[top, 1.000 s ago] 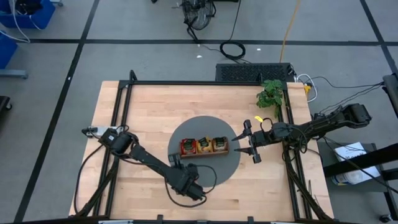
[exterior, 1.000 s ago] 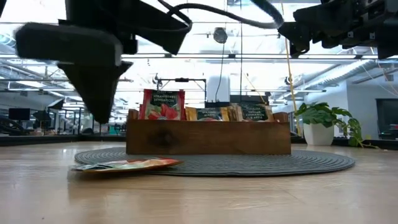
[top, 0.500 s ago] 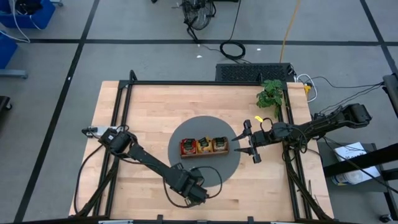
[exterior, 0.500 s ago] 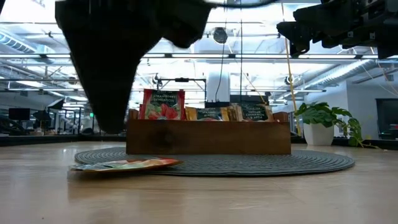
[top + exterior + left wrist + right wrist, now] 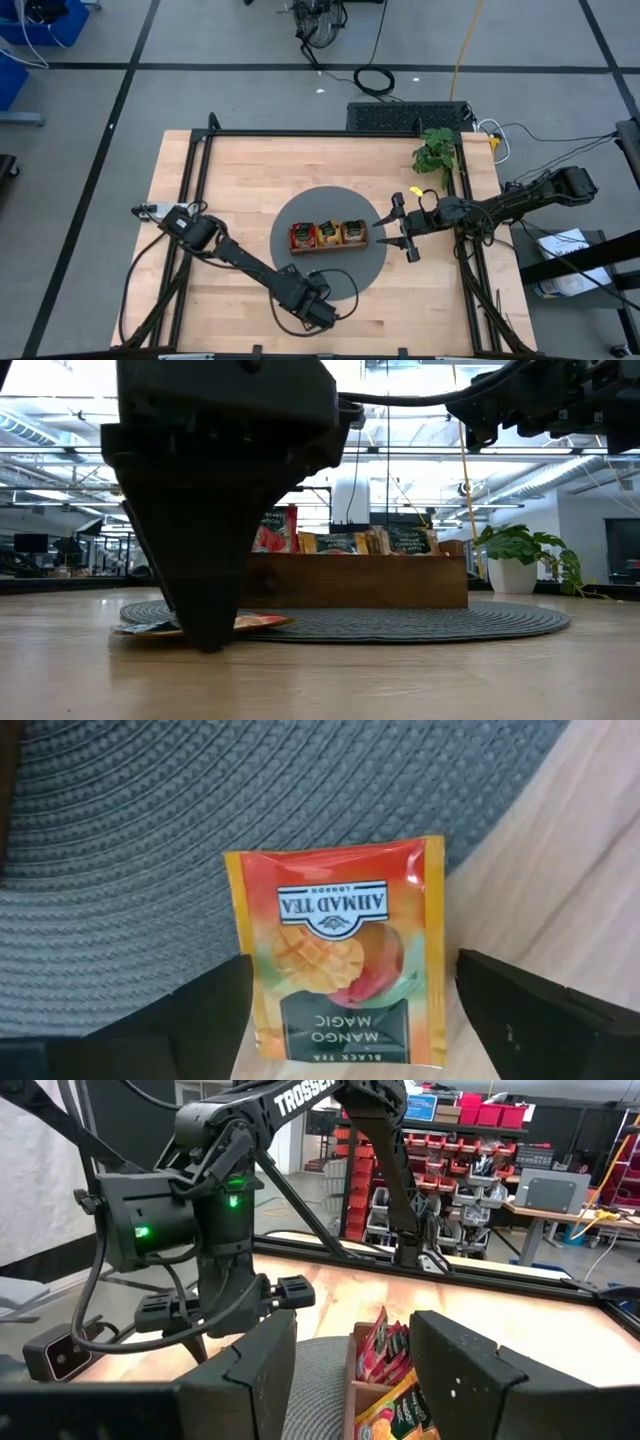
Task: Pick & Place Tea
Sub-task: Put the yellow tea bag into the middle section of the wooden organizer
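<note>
An orange-red mango tea packet [image 5: 338, 952] lies flat, its far part on the round grey mat [image 5: 150, 840] and its near part on the wooden table; in the low view this packet [image 5: 255, 624] shows at the mat's left edge. My left gripper [image 5: 350, 1020] is open, down at the table, one finger on either side of the packet. The brown wooden tray [image 5: 328, 236] on the mat holds upright red, yellow and whitish packets. My right gripper [image 5: 386, 232] hovers open just right of the tray, nothing between its fingers.
A potted plant [image 5: 435, 152] stands at the table's far right corner. A black frame rail [image 5: 330, 133] runs along the table's edges. Bare wood lies left of and in front of the mat.
My left gripper has moved toward the table's near edge and come down to the table, so that its fingers now stand on either side of the mango packet. The packet has stayed where it was. My right gripper has kept still.
</note>
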`<control>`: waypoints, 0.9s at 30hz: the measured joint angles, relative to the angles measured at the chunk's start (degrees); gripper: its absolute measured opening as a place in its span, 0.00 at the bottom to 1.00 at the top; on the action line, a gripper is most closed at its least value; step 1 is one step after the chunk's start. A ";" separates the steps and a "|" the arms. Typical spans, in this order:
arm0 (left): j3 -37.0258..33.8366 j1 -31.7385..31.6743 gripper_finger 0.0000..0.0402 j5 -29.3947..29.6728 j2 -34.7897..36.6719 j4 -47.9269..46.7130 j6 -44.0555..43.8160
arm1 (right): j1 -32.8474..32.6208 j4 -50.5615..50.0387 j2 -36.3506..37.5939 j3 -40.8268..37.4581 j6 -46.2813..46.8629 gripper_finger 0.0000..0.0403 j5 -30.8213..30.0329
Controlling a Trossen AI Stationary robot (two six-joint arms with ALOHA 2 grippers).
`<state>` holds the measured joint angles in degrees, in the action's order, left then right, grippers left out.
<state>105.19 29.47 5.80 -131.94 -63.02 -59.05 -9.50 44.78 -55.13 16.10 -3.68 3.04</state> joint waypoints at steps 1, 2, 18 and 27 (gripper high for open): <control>0.04 0.00 0.86 -0.21 0.00 0.07 0.04 | 0.00 -0.04 0.00 0.00 0.00 0.45 -0.01; 0.04 0.00 0.86 -0.28 -0.02 0.10 0.23 | 0.00 -0.03 0.00 0.00 0.00 0.45 -0.01; 0.14 0.37 0.51 -0.73 -0.96 0.27 -0.37 | 0.00 -0.02 0.00 0.00 0.00 0.45 -0.01; 0.06 0.60 0.16 -1.54 -1.09 0.30 3.12 | 0.00 -0.01 0.00 -0.02 0.02 0.45 -0.01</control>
<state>105.25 30.07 4.26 -133.03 -62.72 -55.93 -9.50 44.77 -55.13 16.08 -3.66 3.03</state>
